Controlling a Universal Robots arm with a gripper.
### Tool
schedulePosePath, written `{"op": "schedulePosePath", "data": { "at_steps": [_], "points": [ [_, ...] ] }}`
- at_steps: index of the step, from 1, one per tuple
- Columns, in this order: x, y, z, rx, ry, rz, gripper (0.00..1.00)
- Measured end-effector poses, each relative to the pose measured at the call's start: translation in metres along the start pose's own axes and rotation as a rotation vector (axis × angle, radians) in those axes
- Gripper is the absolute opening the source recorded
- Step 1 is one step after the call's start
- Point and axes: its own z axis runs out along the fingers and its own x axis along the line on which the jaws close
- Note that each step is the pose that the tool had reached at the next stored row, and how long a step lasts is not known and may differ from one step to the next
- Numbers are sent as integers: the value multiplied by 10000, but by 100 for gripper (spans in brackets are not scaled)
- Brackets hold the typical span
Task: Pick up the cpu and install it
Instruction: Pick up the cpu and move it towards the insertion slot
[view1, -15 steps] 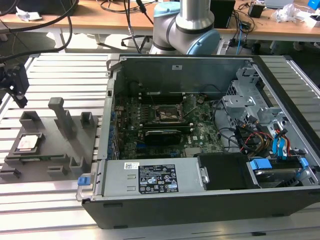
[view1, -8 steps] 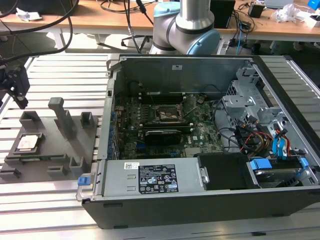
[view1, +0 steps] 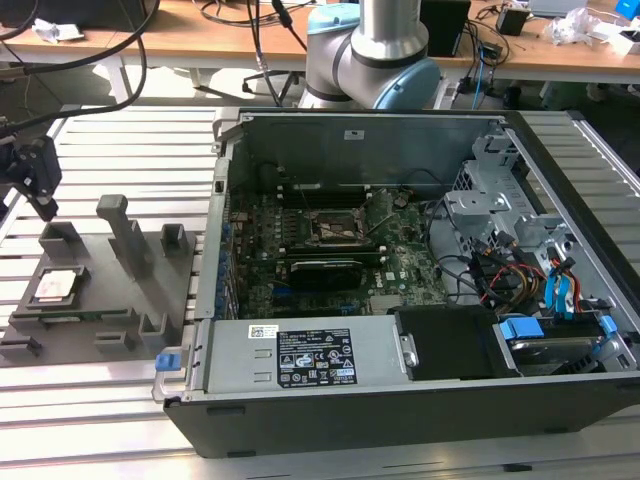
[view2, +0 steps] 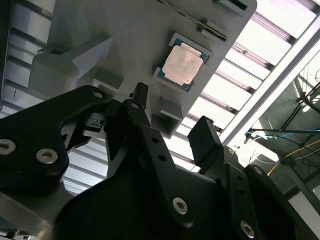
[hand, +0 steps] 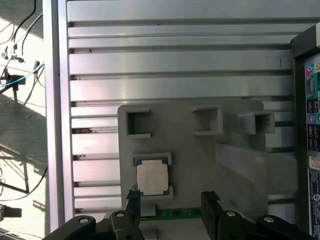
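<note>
A slatted aluminium table (view1: 120, 140) carries the work. Behind its far edge stands a wooden bench (view1: 180, 30) strewn with cables and small boxes, and sunlight falls in bars across the slats. An open computer case (view1: 300, 400) lies on its side and takes up the table from the middle to the edge at the exterior view's right. Inside it, the green motherboard (view1: 400, 270) faces up, with the black socket frame (view1: 335, 228) near its middle and a long black card (view1: 325, 270) just in front of that. Beside the case, towards the table edge at the exterior view's left, lies a flat grey fixture plate (view1: 110, 300) with raised blocks and open-topped pockets.

The cpu (view1: 55, 287) sits flat in a shallow recess near the plate's edge farthest from the case. Its silvery top faces up and a greenish rim shows around it in both wrist views (view2: 182, 66) (hand: 154, 179).

The arm's blue-capped joint (view1: 370, 50) rises behind the case at the table's far edge. The black gripper (view1: 44, 205) hangs over the plate's outer end, tips pointing down, above the cpu and clear of it. In both wrist views its jaws stand apart with nothing between them (view2: 172, 115) (hand: 171, 200), and the chip lies just beyond the fingertips (hand: 134, 197), untouched
</note>
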Motion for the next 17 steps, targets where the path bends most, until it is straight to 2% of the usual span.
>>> {"op": "schedulePosePath", "data": {
  "at_steps": [17],
  "points": [
    [3, 0, 100, 0, 0, 0, 60]
  ]
}}
